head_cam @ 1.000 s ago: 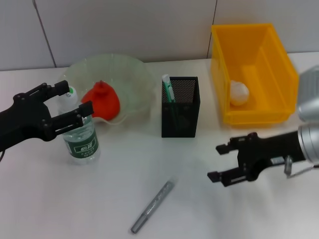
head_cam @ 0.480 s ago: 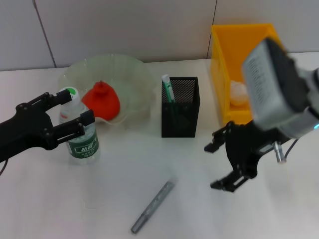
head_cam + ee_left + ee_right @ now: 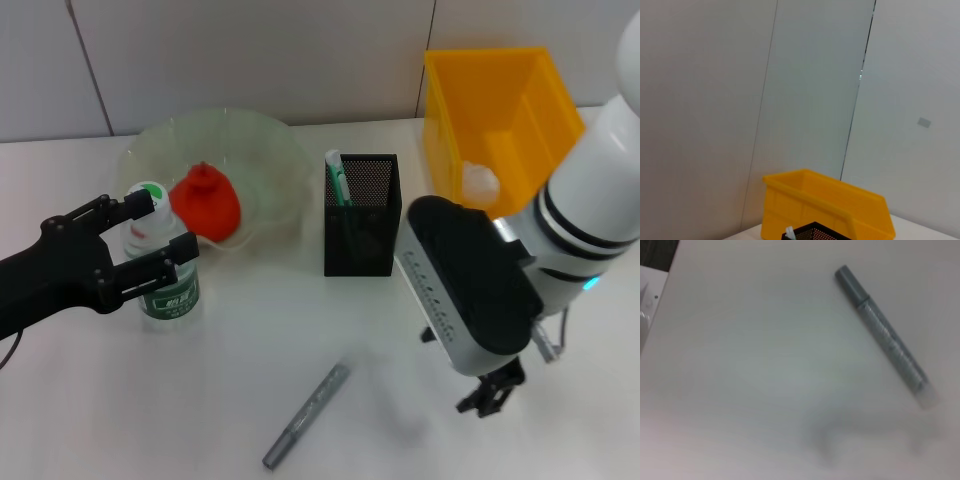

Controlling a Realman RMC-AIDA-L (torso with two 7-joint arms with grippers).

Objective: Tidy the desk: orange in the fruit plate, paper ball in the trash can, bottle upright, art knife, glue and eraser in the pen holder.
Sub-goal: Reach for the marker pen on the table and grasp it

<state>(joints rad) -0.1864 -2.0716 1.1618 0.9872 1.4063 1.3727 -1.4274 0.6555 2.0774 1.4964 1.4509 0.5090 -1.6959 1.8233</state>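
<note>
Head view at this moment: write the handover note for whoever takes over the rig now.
Left hand: open, its fingers in front of the upright bottle.
Right hand: low over the table, pointing down, right of the glue; open.
Done: orange in the fruit plate; paper ball in the trash can; art knife in the pen holder.
Left: the glue lies flat on the table and must go into the pen holder. Eraser not visible; check.
</note>
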